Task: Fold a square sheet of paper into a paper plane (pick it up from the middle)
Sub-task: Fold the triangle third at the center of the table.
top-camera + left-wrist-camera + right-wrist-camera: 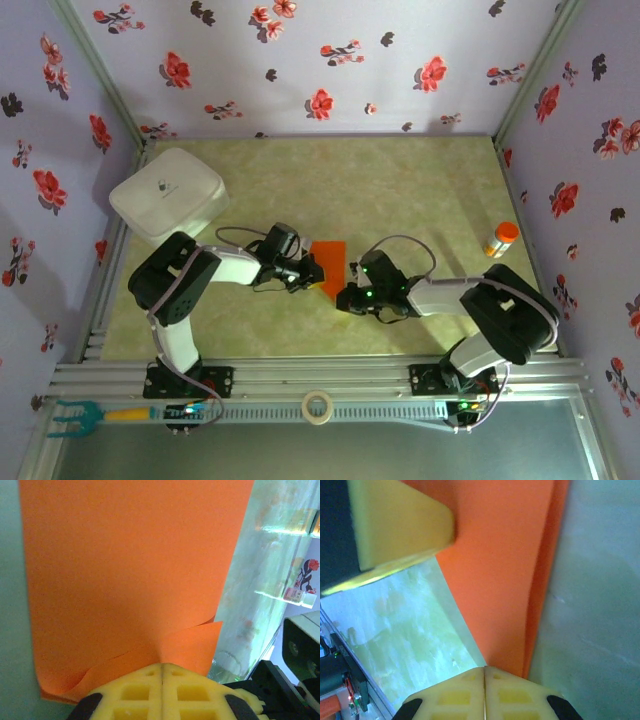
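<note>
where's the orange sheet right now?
In the top view the square sheet of paper is in the middle of the table, pinched between the left gripper and right gripper, fingers shut.

The square sheet of paper (330, 257) lies near the middle of the table (400, 180). The left gripper (312, 274) is at its 8 o'clock and the right gripper (347, 296) at 5. A box (167, 195) stands at 10 and a bottle (501, 239) at 3.

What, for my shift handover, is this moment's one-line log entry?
phase: folding | square sheet of paper: layers overlapping, between both grippers | left gripper: shut on the paper | right gripper: shut on the paper
</note>
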